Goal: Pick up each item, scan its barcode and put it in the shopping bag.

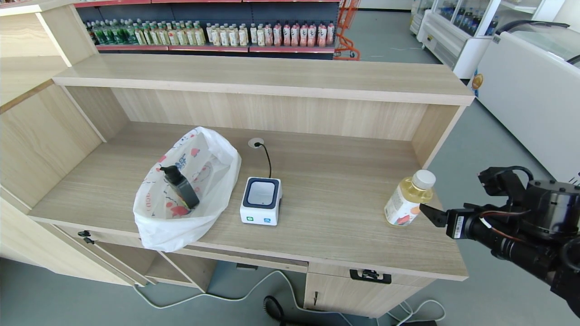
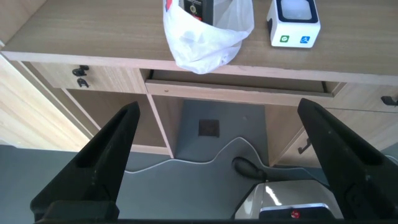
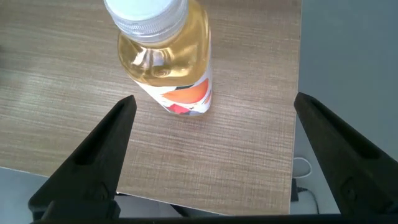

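One item, a dark pump bottle (image 1: 180,186), already sits in the shopping bag (image 1: 154,226) at the left of the counter (image 1: 335,190), beside the scanner (image 1: 261,200). The drink bottle (image 1: 409,198) stands upright near the right edge, not yet grasped, scanned or bagged. The right gripper (image 3: 214,99) is just beside it, jaws spread, touching nothing. The left gripper (image 2: 219,106) hangs above the counter's near edge, jaws spread, empty

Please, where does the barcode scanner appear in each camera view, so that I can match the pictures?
Head view: barcode scanner at the middle of the desk, just right of the shopping bag.
Left wrist view: barcode scanner on the desk beside the same shopping bag.
Right wrist view: not in it; a drink bottle stands at the desk's right end.
Shared landmark: the wooden desk top.
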You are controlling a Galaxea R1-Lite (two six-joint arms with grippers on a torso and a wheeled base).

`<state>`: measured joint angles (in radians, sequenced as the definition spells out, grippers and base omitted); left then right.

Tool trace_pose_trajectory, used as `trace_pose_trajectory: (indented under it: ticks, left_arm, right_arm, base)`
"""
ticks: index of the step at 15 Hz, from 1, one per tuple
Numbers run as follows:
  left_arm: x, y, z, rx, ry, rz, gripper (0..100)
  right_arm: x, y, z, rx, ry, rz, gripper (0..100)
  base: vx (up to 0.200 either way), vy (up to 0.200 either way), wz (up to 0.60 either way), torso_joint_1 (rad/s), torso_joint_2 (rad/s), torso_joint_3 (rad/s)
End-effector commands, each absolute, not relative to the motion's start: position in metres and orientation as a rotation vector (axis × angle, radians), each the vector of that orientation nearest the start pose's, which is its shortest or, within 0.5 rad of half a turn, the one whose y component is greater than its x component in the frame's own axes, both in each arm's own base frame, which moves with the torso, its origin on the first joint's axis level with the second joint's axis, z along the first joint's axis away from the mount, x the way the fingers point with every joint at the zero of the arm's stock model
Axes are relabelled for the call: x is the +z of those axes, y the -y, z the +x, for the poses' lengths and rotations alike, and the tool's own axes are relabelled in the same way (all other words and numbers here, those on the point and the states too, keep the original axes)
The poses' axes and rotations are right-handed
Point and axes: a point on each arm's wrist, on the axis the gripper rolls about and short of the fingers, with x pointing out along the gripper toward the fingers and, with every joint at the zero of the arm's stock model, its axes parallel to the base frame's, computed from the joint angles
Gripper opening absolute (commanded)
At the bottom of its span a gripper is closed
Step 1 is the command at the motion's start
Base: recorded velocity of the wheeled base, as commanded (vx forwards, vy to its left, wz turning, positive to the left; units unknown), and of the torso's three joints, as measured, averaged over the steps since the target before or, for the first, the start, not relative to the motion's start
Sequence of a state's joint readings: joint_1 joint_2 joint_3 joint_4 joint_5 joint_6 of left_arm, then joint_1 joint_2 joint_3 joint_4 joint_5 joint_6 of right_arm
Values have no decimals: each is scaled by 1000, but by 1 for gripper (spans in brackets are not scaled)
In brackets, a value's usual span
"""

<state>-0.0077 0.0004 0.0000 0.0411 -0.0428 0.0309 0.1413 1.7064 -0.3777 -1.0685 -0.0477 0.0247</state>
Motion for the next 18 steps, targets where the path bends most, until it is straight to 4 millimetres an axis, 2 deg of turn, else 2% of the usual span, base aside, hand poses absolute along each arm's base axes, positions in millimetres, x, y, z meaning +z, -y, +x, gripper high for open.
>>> trace_pose_trajectory:
  ticks: [1,18]
  left_arm:
    - [71,1,-23,-51,-41,30,100]
    - [71,1,-23,-51,-41,30,100]
  right_arm:
    - [112,-38,258,99,-281,-3,100]
    - [84,-59,308,148,-153,7,100]
  base:
    - [0,0,0,0,0,0]
    - [0,0,0,0,0,0]
